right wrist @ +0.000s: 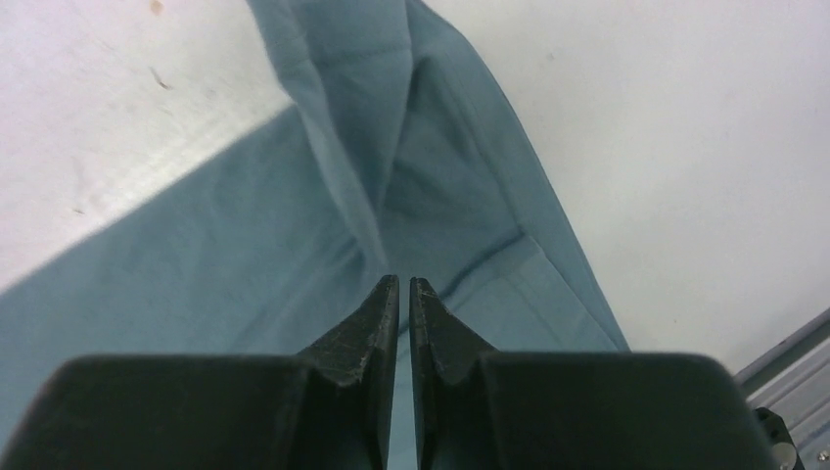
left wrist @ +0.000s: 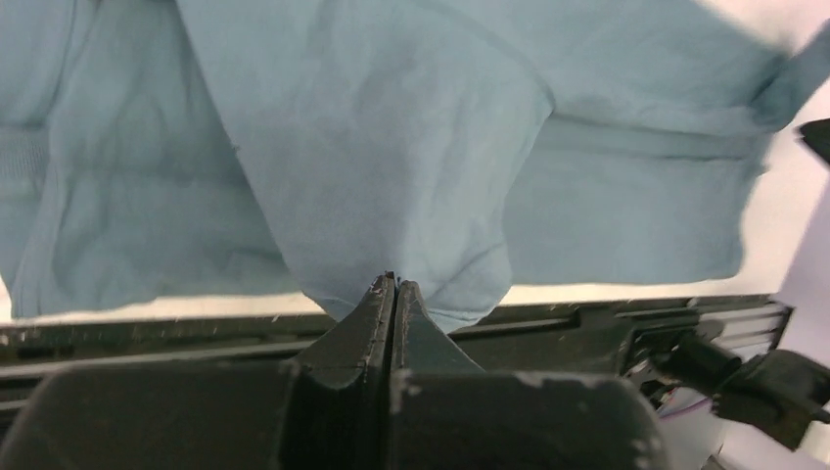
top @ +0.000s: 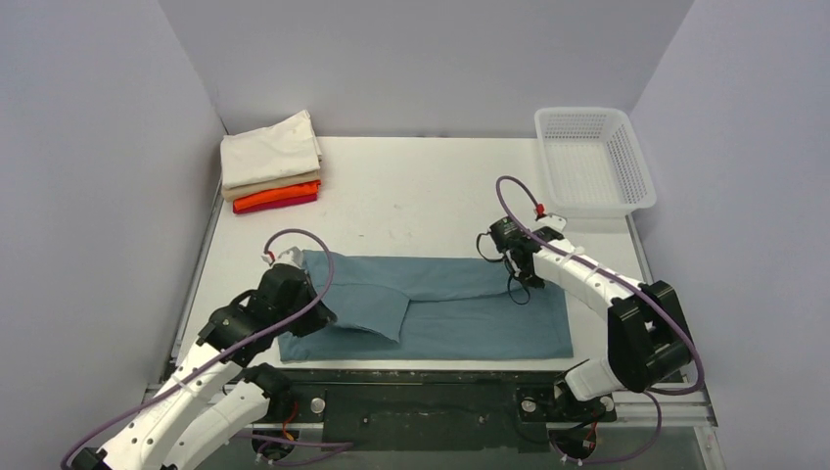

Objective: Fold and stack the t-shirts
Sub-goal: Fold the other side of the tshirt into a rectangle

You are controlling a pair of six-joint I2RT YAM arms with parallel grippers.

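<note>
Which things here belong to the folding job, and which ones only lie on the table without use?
Belong to the job:
- teal t-shirt, partly folded, at the near edge
- folded stack of cream, tan, orange and red t-shirts, far left corner

Just lying about:
- white mesh basket, far right corner

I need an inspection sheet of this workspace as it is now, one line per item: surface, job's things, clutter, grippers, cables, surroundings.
Surface: white table, a few small dark marks.
Job's things: teal t-shirt spread along the near edge, its left part folded over; folded stack at the far left corner, cream on top, then tan, orange, red.
Clutter: white mesh basket at far right, looks empty.
Grippers: left gripper shut on a fold of the teal t-shirt; right gripper nearly closed, seems to pinch a raised fold.
Cables: purple cables loop above both wrists.
Surroundings: plain walls on three sides; black rail at the near edge.
</note>
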